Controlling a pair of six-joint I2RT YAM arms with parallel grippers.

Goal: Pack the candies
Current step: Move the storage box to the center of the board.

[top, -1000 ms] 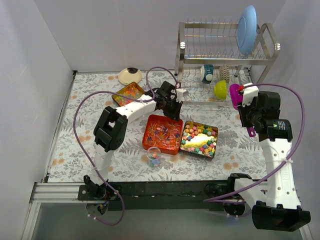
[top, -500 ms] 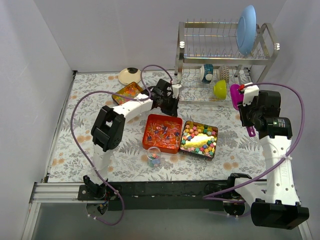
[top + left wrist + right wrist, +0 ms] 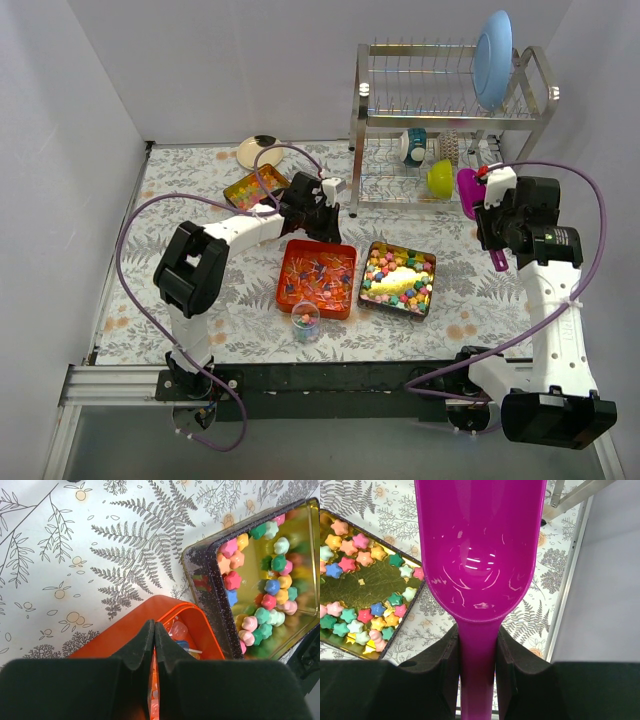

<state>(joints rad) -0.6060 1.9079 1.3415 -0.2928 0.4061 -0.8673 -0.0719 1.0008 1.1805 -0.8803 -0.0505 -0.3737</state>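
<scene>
The tiny multicoloured candies (image 3: 232, 580) are mostly lying in the orange-red plastic tray (image 3: 160, 605) and dark metal tin (image 3: 202, 580) mid-desk (image 3: 200, 290), with few sitting in the small clear cup (image 3: 306, 318) toward the near edge, so packing is seemingly barely beginning, and the wrist views are showing the left hand (image 3: 154, 630) pinching the tray's rim and the right hand (image 3: 477, 645) clamping an empty magenta plastic scoop (image 3: 480, 555).

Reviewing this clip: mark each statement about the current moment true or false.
1. The right gripper clamps the purple scoop by its handle. True.
2. The scoop is loaded. False: its bowl is empty.
3. The left gripper is shut on the orange tray's rim. True.
4. The clear cup stands inside the orange tray. False: it stands on the table, outside the tray on its near side.
5. The star-shaped candies lie in the orange tray. False: they lie in the dark tray beside it.
</scene>
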